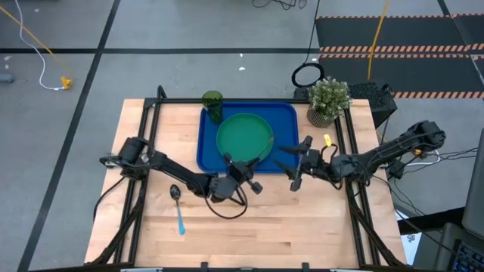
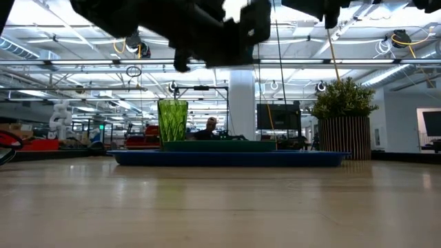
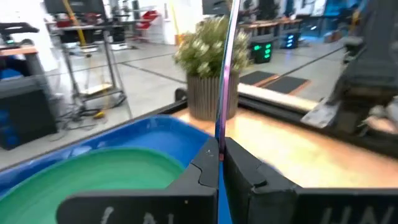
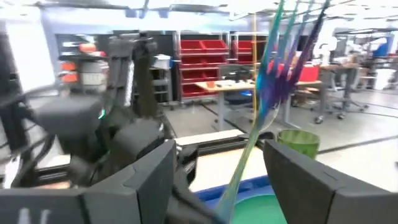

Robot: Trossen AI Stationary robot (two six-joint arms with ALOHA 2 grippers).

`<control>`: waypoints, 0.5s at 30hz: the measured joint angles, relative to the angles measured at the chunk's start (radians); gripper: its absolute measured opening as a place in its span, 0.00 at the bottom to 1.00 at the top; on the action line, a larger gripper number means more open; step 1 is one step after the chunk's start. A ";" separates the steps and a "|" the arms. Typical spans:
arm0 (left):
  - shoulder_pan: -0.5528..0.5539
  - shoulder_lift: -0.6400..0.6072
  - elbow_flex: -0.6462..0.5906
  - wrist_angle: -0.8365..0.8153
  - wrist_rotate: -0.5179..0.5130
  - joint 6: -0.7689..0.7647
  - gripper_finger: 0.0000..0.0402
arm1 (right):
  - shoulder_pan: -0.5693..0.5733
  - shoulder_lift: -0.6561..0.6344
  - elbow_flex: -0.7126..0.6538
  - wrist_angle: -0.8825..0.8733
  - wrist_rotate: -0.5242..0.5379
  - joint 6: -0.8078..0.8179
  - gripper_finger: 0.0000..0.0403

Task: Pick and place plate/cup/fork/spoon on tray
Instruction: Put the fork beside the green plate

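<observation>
The left gripper (image 1: 243, 175) pinches the fork (image 3: 222, 81) by its handle. Opposite, the right gripper (image 1: 296, 162) stands partly open, empty. Light, stiff, slippery: regrip mid-handle.

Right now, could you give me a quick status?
Left tool shut on fork, over tray. Right tool open around fork. Spoon on table.

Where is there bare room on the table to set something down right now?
The near strip of table in front of both arms is bare, apart from the spoon toward the left. The far left corner beside the tray is free too. The middle is crowded: the plate and cup fill the tray, and both grippers meet at its near edge.
</observation>
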 joint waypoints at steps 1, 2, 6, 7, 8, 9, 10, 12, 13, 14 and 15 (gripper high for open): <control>0.000 0.017 0.003 0.004 -0.010 0.000 0.01 | 0.004 0.001 0.000 0.000 0.025 0.000 0.59; 0.000 0.031 0.006 0.015 -0.019 0.001 0.01 | 0.007 0.001 0.000 -0.006 0.054 0.000 0.59; -0.006 0.077 0.043 0.061 -0.056 0.031 0.01 | 0.008 0.002 0.000 -0.042 0.128 -0.003 0.58; -0.008 0.089 0.060 0.062 -0.068 0.042 0.01 | 0.008 0.002 0.000 -0.045 0.128 -0.002 0.58; -0.008 0.101 0.077 0.062 -0.069 0.052 0.01 | 0.008 0.002 0.000 -0.047 0.128 -0.001 0.57; -0.009 0.110 0.088 0.060 -0.075 0.061 0.01 | 0.008 0.003 0.000 -0.048 0.129 -0.001 0.56; -0.010 0.119 0.103 0.055 -0.083 0.066 0.01 | 0.006 0.007 0.000 -0.046 0.130 -0.002 0.56; -0.010 0.137 0.138 0.045 -0.082 0.070 0.01 | 0.004 0.018 0.000 -0.051 0.147 -0.003 0.54; -0.010 0.142 0.148 0.036 -0.083 0.078 0.01 | 0.003 0.024 0.000 -0.053 0.147 -0.003 0.53; -0.010 0.151 0.163 0.026 -0.083 0.081 0.01 | 0.001 0.030 0.000 -0.049 0.147 -0.003 0.52; -0.010 0.161 0.178 0.021 -0.083 0.081 0.01 | -0.002 0.036 0.000 -0.049 0.147 -0.003 0.51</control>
